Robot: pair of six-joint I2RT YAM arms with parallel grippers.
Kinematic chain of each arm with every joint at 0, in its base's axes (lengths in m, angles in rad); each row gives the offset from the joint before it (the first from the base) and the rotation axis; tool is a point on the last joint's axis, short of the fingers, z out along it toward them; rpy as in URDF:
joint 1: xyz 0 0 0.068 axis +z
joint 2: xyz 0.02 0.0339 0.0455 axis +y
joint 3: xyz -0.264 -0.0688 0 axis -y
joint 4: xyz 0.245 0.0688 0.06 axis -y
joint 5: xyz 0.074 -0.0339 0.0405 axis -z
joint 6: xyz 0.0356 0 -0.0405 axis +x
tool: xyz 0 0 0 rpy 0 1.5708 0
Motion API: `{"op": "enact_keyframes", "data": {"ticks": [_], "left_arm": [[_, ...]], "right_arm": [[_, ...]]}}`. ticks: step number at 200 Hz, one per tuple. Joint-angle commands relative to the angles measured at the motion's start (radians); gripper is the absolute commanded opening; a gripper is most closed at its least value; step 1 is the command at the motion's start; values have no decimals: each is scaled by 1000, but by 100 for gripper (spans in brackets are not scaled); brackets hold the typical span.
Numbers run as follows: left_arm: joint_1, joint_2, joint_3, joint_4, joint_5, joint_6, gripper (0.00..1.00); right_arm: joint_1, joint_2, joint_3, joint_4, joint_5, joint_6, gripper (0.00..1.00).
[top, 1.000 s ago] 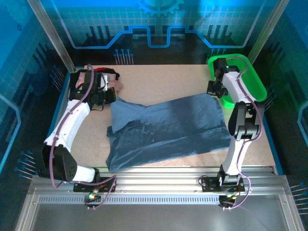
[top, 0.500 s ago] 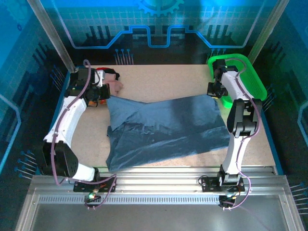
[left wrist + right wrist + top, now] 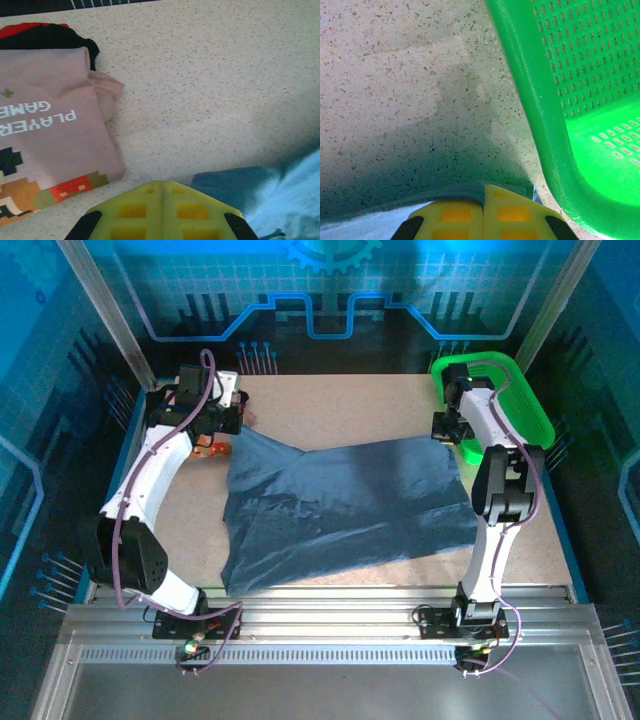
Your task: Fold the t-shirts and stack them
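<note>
Mid-table: blue shirt (image 3: pixel 340 505) spread flat, rumpled, its far corners drawn toward both grippers. Left gripper (image 3: pixel 161 184) pressed together, pinching far-left corner. Right gripper (image 3: pixel 484 189) pressed together on far-right edge, just beside basket (image 3: pixel 580 100). Far-left corner of table (image 3: pixel 340 400): folded pink shirt (image 3: pixel 50 135) atop black shirt (image 3: pixel 55 40), near left gripper.

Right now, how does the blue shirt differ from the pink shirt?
The blue shirt lies spread open and wrinkled across the middle of the table. The pink shirt is folded into a neat block at the far left. The blue shirt is plain, while the pink shirt carries pixel art and lettering. The blue shirt rests on bare table, while the pink shirt sits on black cloth. Both are soft cloth.
</note>
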Motion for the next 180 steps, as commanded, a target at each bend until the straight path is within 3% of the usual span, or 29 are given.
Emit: {"op": "enact_keyframes", "data": {"ticks": [1,57,130,154,180], "left_arm": [[4,-51,-19,29,-23,27,3],[4,-320,-285,23,48,-57,3],[0,-714,-629,-143,89,-339,4],[-40,-767,-648,-171,69,-381,4],[-47,-713,-630,-232,98,-494,2]], "right_arm": [[-17,-28,-33,14,19,-9,0],[-16,-118,-161,62,18,-4,0],[-20,-273,-409,111,41,10,0],[-22,-315,-482,114,49,17,0],[-23,-353,-549,113,57,33,0]]}}
